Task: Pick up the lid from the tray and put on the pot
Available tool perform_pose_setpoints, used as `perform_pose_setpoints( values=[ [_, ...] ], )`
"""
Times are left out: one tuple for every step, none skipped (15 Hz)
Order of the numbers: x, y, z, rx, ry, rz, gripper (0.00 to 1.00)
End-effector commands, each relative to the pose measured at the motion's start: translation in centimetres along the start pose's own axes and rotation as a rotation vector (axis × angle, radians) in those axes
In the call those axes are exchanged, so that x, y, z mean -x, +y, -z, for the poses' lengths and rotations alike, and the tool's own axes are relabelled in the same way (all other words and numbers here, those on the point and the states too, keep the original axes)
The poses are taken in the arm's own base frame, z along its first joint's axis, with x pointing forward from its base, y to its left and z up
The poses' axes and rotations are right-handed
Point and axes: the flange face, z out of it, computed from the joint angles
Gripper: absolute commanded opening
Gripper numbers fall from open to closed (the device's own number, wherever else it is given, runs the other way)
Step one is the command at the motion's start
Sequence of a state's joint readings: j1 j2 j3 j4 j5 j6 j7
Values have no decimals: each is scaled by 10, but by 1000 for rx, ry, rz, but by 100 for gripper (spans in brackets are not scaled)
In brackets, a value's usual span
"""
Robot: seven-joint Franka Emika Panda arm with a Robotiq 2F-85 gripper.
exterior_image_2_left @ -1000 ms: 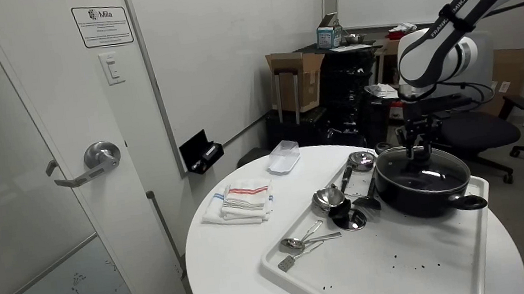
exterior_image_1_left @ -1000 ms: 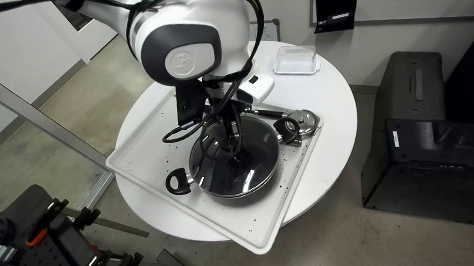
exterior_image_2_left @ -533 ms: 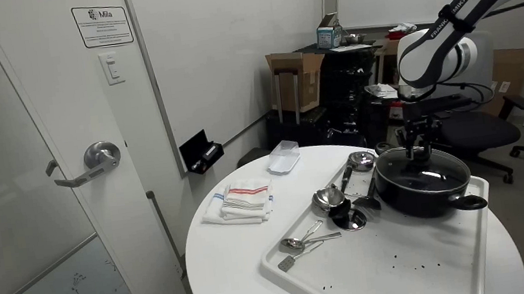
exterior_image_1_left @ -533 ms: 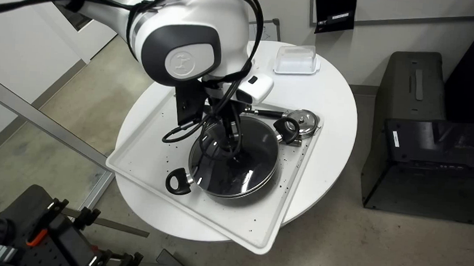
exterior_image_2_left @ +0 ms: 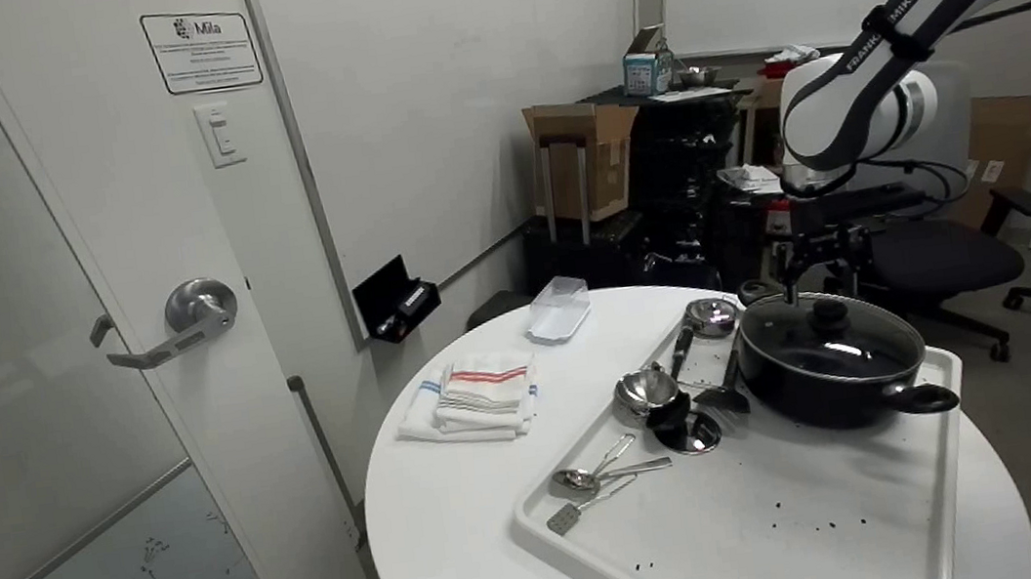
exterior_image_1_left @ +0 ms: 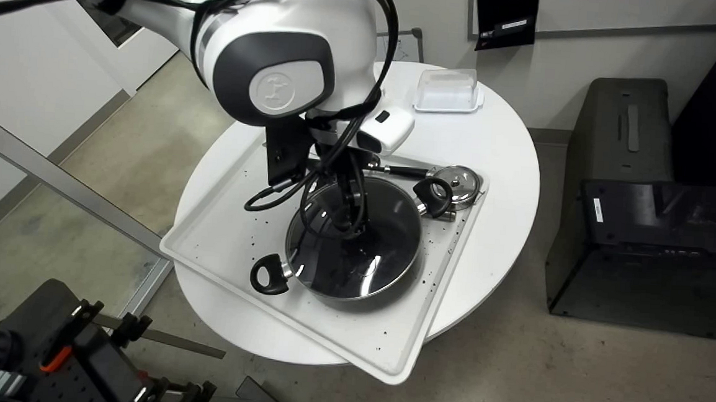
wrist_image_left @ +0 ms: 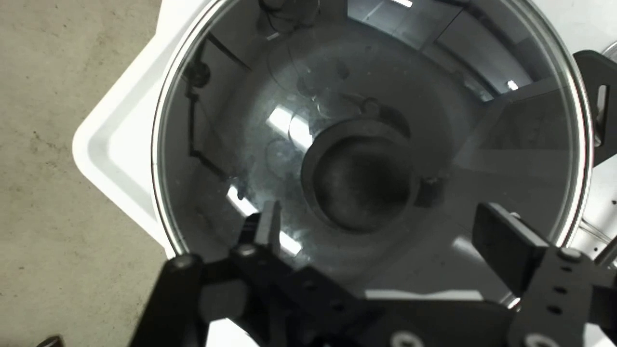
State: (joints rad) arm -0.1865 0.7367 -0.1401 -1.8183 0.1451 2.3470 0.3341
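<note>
The clear glass lid (exterior_image_2_left: 861,340) with its thin metal rim rests on top of the black pot (exterior_image_2_left: 810,406), and it looks level. Its dark knob (exterior_image_2_left: 829,315) points up at the centre. Just over the knob, my gripper (exterior_image_2_left: 820,285) has its fingers spread apart, one to each side. In the wrist view the gripper (wrist_image_left: 378,209) shows wide-set fingers with nothing between them, the knob (wrist_image_left: 364,185) lying beyond. The pot stands on the white tray (exterior_image_1_left: 225,236); in that exterior view the arm covers part of the lid (exterior_image_1_left: 386,246).
Shiny metal utensils lie on the tray beside the pot, among them a ladle bowl (exterior_image_2_left: 646,391) and small spoons (exterior_image_2_left: 578,480). Folded towels (exterior_image_2_left: 484,397) and a clear plastic box (exterior_image_2_left: 559,309) sit on the round table (exterior_image_2_left: 445,515). The pot's loop handles (exterior_image_1_left: 269,274) stick out.
My fingers, shut on the knob before, have opened and let it go. The gripper has risen slightly. The lid sits a touch lower on the pot.
</note>
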Motion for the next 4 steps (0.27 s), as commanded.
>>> perform_pose_setpoints(
  values=[
    [2, -3, 8, -16, 2, -16, 100],
    [2, -4, 9, -15, 2, -16, 100],
    [4, -4, 11, -17, 3, -12, 100],
    [5, -4, 12, -16, 3, -10, 100]
  ],
)
